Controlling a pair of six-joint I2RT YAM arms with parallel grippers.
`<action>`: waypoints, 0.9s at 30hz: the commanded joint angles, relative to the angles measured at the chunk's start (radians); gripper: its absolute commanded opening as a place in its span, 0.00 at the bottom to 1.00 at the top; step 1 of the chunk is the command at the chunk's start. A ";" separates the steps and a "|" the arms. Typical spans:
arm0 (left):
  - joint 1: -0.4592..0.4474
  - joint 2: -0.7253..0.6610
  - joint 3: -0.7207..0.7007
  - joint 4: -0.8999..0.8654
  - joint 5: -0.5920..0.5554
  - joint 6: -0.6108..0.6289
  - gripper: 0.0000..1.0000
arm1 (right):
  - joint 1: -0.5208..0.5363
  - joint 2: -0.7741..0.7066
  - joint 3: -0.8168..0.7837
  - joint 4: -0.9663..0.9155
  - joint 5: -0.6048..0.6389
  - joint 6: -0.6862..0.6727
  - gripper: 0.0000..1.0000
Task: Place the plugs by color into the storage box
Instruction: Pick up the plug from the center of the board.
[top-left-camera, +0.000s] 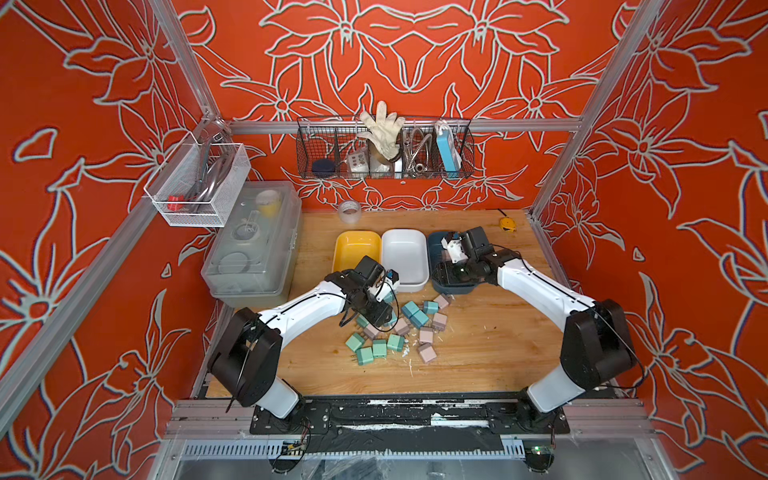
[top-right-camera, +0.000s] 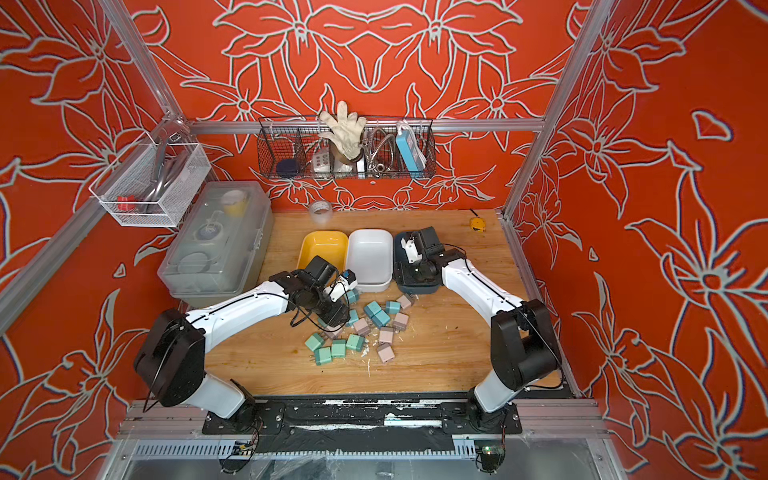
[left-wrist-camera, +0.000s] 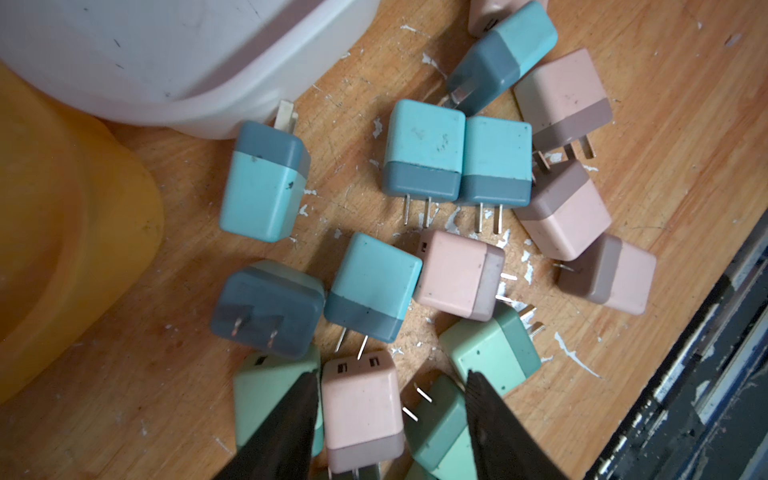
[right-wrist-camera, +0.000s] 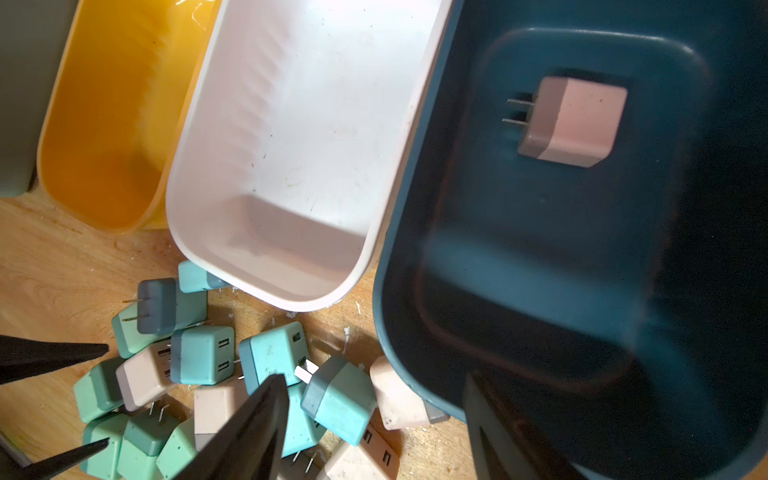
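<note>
Over the loose plugs (top-left-camera: 395, 328) by the white tray (top-left-camera: 405, 257), left gripper (left-wrist-camera: 390, 374) is spread above a pink plug (left-wrist-camera: 361, 411), neither finger (left-wrist-camera: 286, 419) touching it. Right gripper (right-wrist-camera: 374, 376) hangs spread, empty, above the dark blue tray (right-wrist-camera: 540, 257). Another pink plug (right-wrist-camera: 573, 122) lies inside.

Worktop (top-left-camera: 478, 357): bare wood, visible grain, matt, scuffed and flecked with white chips. Plugs (left-wrist-camera: 424, 149): matt plastic shells, lightly speckled; prongs (left-wrist-camera: 286, 113) bright bare metal. Yellow tray (right-wrist-camera: 104, 124): glossy plastic. White tray (right-wrist-camera: 291, 145): smooth plastic, satin finish, faintly scratched. Dark blue tray (right-wrist-camera: 519, 249): smooth plastic, dull sheen. Far wire basket (top-left-camera: 307, 143): dark metal mesh. Glove (top-left-camera: 382, 129): pale cloth. Lidded box (top-left-camera: 245, 293) at far left: frosted translucent plastic. Frame rails (top-left-camera: 519, 124): brushed metal.
</note>
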 joint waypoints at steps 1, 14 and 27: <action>0.002 0.019 0.012 -0.032 0.019 0.036 0.57 | 0.000 0.015 0.011 -0.008 -0.022 -0.008 0.72; 0.002 0.078 0.059 -0.067 0.031 0.075 0.55 | -0.021 0.016 -0.003 0.018 -0.051 0.014 0.73; 0.001 0.117 0.071 -0.068 0.070 0.077 0.50 | -0.029 0.001 -0.017 0.008 -0.055 0.023 0.73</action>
